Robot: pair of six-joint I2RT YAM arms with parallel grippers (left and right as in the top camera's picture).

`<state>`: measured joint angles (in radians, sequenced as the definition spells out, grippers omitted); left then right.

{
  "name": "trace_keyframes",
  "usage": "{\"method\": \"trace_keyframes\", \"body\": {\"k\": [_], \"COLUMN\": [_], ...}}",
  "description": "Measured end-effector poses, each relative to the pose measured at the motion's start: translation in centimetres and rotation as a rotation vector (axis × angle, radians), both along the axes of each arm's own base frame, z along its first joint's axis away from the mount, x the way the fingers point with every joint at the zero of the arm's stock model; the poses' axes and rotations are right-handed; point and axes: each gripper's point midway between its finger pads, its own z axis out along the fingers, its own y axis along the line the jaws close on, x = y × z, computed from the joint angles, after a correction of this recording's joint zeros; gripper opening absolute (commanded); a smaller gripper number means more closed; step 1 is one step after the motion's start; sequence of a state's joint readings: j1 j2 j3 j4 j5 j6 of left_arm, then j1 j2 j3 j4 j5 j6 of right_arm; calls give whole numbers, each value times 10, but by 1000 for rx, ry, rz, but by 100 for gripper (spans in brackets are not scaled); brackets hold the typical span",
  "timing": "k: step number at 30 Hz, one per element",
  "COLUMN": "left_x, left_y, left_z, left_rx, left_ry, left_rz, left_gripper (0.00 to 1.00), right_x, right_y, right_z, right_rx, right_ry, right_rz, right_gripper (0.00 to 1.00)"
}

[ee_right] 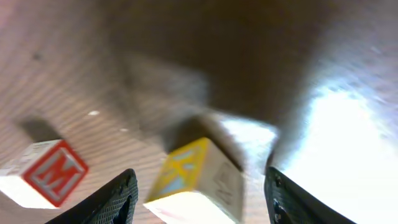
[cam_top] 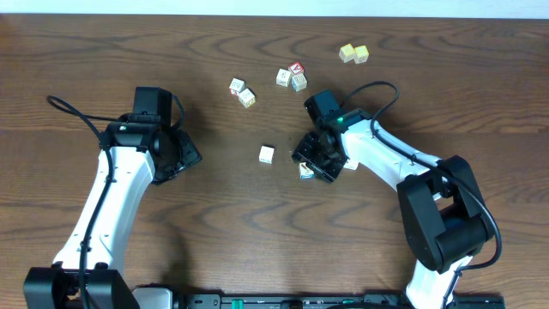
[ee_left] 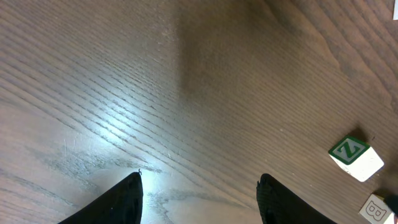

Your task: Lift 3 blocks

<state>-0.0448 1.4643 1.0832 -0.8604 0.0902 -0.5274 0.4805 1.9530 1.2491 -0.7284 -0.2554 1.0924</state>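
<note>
right gripper (cam_top: pixel 316 161) sits low over the table (cam_top: pixel 257 240) in the top view, and the blue-edged block (cam_top: pixel 306 171) peeks out just under its fingers. the white block (cam_top: pixel 267 154) lies near that hand, on the side toward the left gripper (cam_top: pixel 180 156), about between the 2 hands. a pale block (cam_top: pixel 350 163) lies just beside the right wrist on the other side. i think these are the 3 blocks to lift. other cubes (cam_top: pixel 292 75) lie farther out, past both hands.

in the left wrist view the left hand's fingers (ee_left: pixel 121 199) stand wide apart, with only bare wood between them. a green z cube (ee_left: pixel 354 157) lies off to one side of this hand, well apart from it. i cannot tell which cube it is.

the right wrist view is blurry. its 2 fingers (ee_right: pixel 118 199) stand apart. the blue-edged block (ee_right: pixel 199 180), i think, sits between them and shows a yellow letter. there is a gap on each side, so this hand is open and holds nothing yet. a red m block (ee_right: pixel 46 174) lies outside the fingers, off to the side. i think it is 1 of the 3.

the blocks look like small wood cubes, so i guess they are light, hard and a bit smooth. the best place to hold 1 is on 2 flat sides that face away from each other, near the middle. on a corner it may twist and slip out.
</note>
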Motion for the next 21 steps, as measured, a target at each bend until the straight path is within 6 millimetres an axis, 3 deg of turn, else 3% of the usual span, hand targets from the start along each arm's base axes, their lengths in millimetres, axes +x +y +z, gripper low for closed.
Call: {"method": "trace_keyframes", "body": {"k": [4, 10, 19, 21], "left_x": [0, 0, 0, 1], "left_y": [0, 0, 0, 0], "left_z": [0, 0, 0, 0], "left_rx": [0, 0, 0, 0], "left_ry": [0, -1, -2, -2], "left_rz": [0, 0, 0, 0], "left_gripper": [59, 60, 59, 60], "right_x": [-14, -18, -18, -17], "right_y": [-10, -14, -8, -9], "right_z": [-2, -3, -4, -4], "right_rx": [-46, -71, -92, -95], "right_ry": [70, 103, 106, 102], "right_rz": [-49, -132, -226, -239], "right_gripper": [65, 65, 41, 40]}}
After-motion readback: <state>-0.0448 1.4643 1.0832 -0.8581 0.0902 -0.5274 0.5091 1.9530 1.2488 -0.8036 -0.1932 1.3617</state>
